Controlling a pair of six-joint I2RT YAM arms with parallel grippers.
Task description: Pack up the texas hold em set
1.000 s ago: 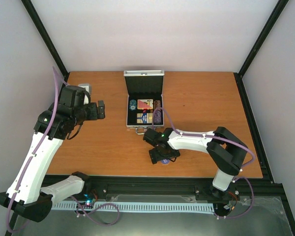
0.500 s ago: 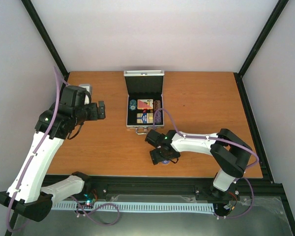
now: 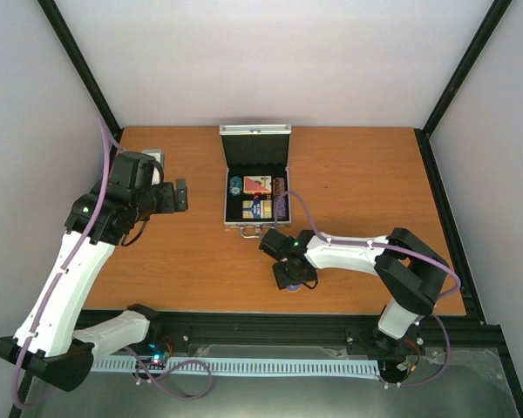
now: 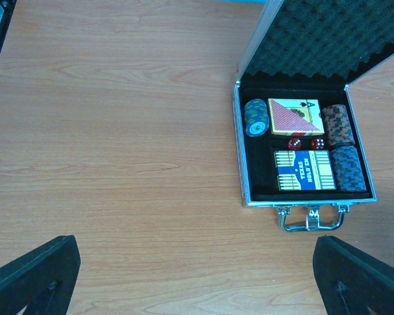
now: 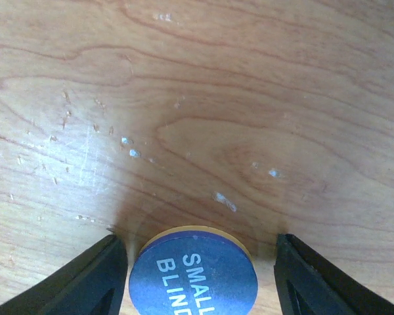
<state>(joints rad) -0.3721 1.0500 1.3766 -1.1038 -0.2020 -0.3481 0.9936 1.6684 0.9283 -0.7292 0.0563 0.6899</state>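
Blue disc (image 5: 192, 275), just one, lies flat on the table (image 5: 184, 98) between our right gripper's (image 5: 198, 241) parted jaws, nearer one finger. Farther back, the open case (image 4: 240, 151) holds two card decks (image 4: 294, 118), two dice (image 4: 297, 143) and three chip stacks (image 4: 256, 118); our left gripper (image 4: 196, 262) hangs spread wide, well apart.

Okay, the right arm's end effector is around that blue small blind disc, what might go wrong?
The flat round blue disc lies flush on the wooden table, so the right end effector may skid over its thin edge. It also sits off-centre, nearer one finger, so closing could shove it sideways instead of gripping.
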